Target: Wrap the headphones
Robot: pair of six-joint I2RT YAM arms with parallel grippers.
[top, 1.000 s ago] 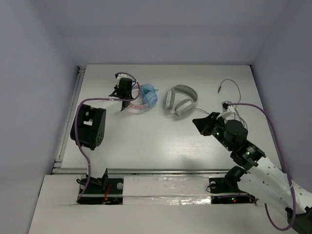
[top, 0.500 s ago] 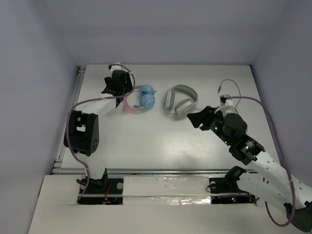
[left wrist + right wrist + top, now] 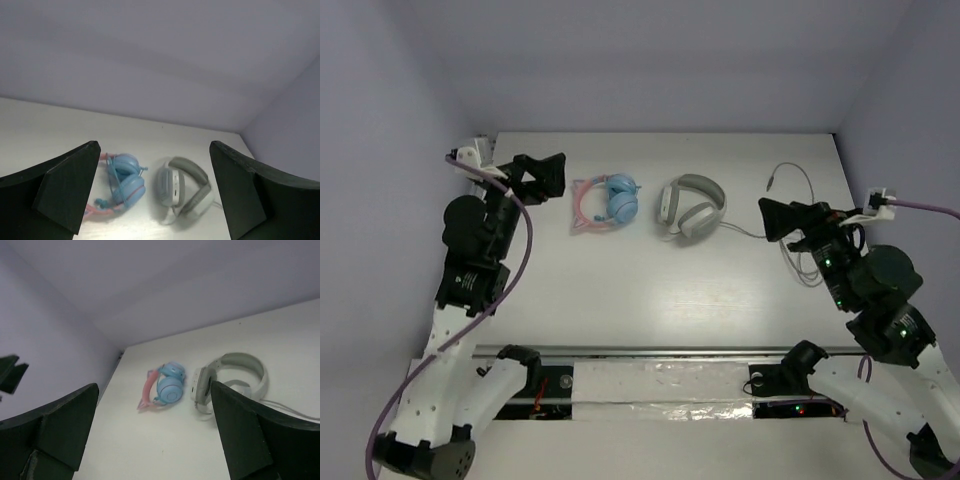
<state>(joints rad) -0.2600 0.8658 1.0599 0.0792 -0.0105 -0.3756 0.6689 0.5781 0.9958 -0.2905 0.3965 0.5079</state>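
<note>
Headphones [image 3: 605, 203]: lying flat on the tabletop [image 3: 650, 300], in the far-left part, close to the far edge. The 2 blue cups [image 3: 621, 199] sit close together, and the pink headband [image 3: 582, 205] faces the left edge. A white-and-grey headset [image 3: 692, 207] lies just beside them toward the right edge, not touching.

Cable [image 3: 114, 172]: in the left wrist view, thin blue strands cross the cups. No loose length trails over the tabletop. Judgement: the wrap looks done or nearly so. Cannot tell whether the plug end is tucked in.

Left gripper [image 3: 552, 177]: near the far-left corner, jaws spread wide, nothing between them, apart from the headphones.

Right gripper [image 3: 772, 216]: toward the right edge, jaws likewise wide and empty, well apart from the headphones.

Handling, judged:
- Probably light plastic that would skid on the smooth top if nudged.
- Cups are hard, rounded and likely slippery to pinch.
- Headband is springy, and its small cat ears could snap.
- Cable is limp and thin, so loops may slide off.
- Best hold: 1 gripper across the headband just above a cup, the other pinching the cable near its free end.
</note>
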